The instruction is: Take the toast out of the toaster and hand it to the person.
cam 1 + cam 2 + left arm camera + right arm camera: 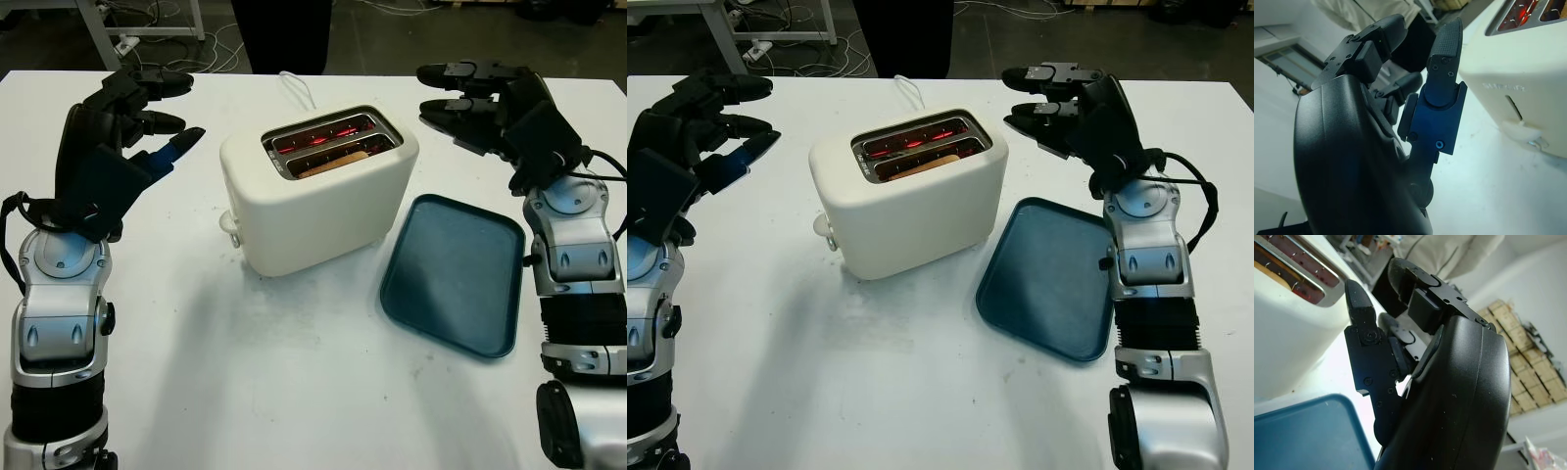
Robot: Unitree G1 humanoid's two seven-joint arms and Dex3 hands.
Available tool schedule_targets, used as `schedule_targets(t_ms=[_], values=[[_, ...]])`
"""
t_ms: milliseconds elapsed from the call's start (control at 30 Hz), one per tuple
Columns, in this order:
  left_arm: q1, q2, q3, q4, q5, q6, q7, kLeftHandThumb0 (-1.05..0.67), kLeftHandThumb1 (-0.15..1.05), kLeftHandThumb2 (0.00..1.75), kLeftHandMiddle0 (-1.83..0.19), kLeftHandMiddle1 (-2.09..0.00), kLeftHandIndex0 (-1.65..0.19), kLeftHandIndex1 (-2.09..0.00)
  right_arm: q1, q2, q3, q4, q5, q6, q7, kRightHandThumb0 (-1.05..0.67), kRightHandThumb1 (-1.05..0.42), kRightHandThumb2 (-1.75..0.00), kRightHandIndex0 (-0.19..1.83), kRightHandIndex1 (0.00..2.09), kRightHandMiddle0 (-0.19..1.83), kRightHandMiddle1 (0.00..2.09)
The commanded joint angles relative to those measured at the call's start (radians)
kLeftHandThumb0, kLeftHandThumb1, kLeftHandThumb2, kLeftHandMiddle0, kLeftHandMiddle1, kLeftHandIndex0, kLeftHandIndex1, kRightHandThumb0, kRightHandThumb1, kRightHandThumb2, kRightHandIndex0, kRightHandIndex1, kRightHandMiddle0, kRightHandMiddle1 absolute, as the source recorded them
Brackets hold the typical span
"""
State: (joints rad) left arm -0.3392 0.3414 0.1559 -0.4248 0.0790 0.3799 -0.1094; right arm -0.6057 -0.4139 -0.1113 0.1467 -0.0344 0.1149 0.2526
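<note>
White table [294, 392] carrying cream toaster [318, 191] at centre, slots glowing red. Toast [338, 162] sitting low in nearer slot. Blue tray [456, 274] lying just right of toaster. Left hand [137, 113] hovering left of toaster, released, holding nothing. Right hand [480, 98] hovering beyond tray, right of toaster, likewise released.

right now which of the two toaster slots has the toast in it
The slot nearer the robot, on the side of the toaster facing the arms. A tan slice of toast lies in it; the farther slot shows only glowing red elements.
</note>
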Motion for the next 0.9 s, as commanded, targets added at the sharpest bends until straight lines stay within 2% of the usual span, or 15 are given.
schedule_targets(t_ms=[0,867], values=[[0.005,-0.011,0.004,-0.024,0.009,0.032,0.018,-0.51,0.92,0.10,-0.38,-0.94,-0.41,-0.61,0.018,0.001,-0.014,-0.023,0.017,0.027,-0.002,-0.32,-0.88,-0.01,0.76,0.04,0.74,0.00],[-0.002,-0.009,-0.001,-0.026,0.009,0.035,0.024,-0.51,0.92,0.10,-0.36,-0.94,-0.41,-0.59,0.003,0.001,0.002,-0.021,0.022,0.036,-0.003,-0.33,-0.86,0.00,0.79,0.04,0.74,0.01]])
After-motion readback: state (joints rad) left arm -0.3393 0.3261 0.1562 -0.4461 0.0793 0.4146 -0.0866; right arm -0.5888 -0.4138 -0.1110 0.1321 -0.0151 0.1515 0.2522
